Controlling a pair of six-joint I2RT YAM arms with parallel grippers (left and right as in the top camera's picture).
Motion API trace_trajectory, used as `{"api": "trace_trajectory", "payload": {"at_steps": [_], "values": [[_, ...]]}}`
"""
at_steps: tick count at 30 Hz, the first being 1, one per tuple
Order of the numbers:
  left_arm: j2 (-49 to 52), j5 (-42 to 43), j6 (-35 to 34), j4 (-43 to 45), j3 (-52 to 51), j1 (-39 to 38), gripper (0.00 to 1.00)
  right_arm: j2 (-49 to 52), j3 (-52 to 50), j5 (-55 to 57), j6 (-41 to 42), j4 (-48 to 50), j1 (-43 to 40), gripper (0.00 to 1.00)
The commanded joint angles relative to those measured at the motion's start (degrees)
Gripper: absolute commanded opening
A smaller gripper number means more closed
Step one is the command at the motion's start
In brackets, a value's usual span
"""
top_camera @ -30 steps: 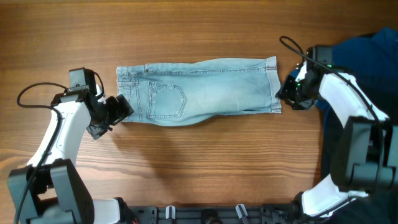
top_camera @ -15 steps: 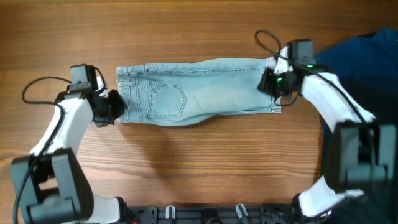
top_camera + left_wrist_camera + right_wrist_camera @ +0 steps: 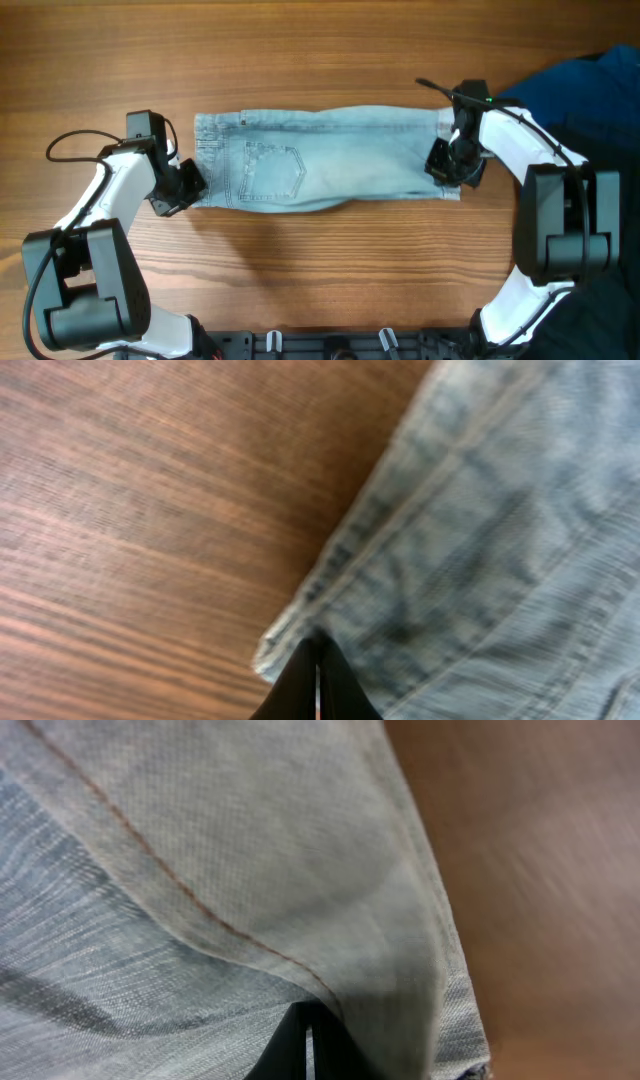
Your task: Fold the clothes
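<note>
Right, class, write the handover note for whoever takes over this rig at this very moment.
End effectors: the left end effector is shut on the waistband corner of the denim shorts; the right end effector is shut on the cuff hem.
Position: shorts lie flat on the wooden table, waistband towards the left arm, cuffs towards the right.
Done: apparently halved leg on leg.
Left: probably carry cuffs over to waistband, then release.
The dark blue garment lies apart.

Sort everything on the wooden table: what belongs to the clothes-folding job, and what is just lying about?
Belongs: light-blue faded denim shorts; left gripper and right gripper, each pinching one end.
Lying about: dark blue plain fabric garment at the right edge.
</note>
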Motion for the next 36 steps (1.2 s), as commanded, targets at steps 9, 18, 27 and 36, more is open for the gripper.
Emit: {"api": "trace_trajectory", "payload": {"at_steps": [9, 18, 27, 36], "values": [[-13.5, 18.1, 4.0, -1.2, 7.0, -1.0, 0.11, -24.1, -2.3, -11.3, -11.8, 7.6, -0.9, 0.09], [0.0, 11.3, 4.6, 21.7, 6.8, -14.7, 0.04, -13.0, -2.3, -18.0, -8.9, 21.0, 0.5, 0.08], [10.8, 3.8, 3.9, 29.7, 6.8, -13.1, 0.04, 4.5, -2.3, -11.1, -3.5, 33.1, 2.0, 0.04], [10.9, 2.6, 4.0, 24.0, 6.8, -5.1, 0.04, 3.9, -2.3, -12.4, -11.8, 24.8, -4.6, 0.04]]}}
